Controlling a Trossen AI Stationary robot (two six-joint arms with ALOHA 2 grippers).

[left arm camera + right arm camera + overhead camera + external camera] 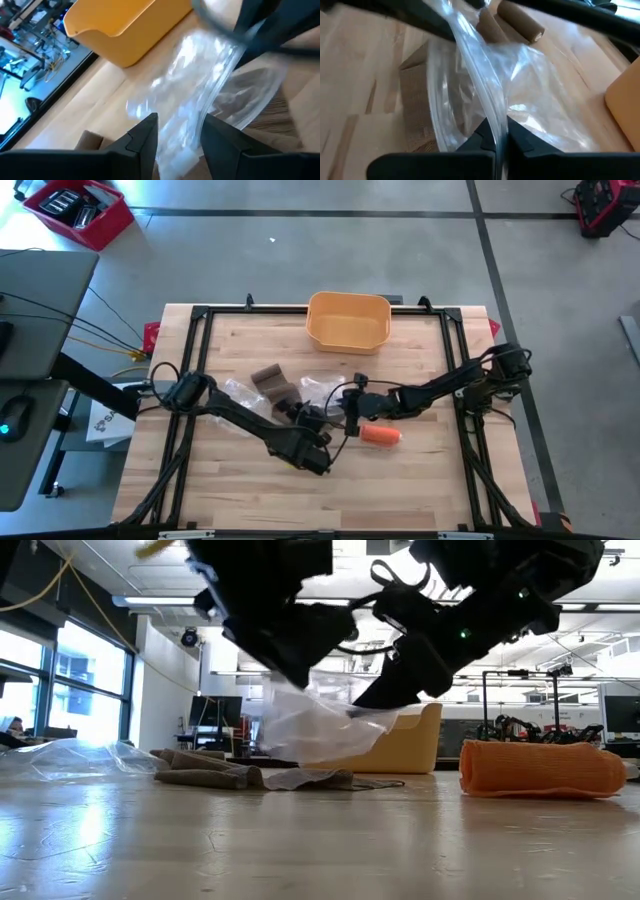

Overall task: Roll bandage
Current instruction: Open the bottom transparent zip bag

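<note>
Near the middle of the high view, both arms meet over a clear plastic bag [520, 95]. The right gripper [496, 137] is clenched on the bag's edge, which runs pinched between its fingers and lifts the film off the table [420, 480]. The left gripper [179, 137] has its fingers spread apart with the bag's film lying in the gap between them. The orange rolled bandage [380, 435] lies on the table just below the right gripper in the high view, apart from both. Brown bandage rolls [272, 380] sit left of the bag. A yellow bin [348, 320] stands at the top centre.
</note>
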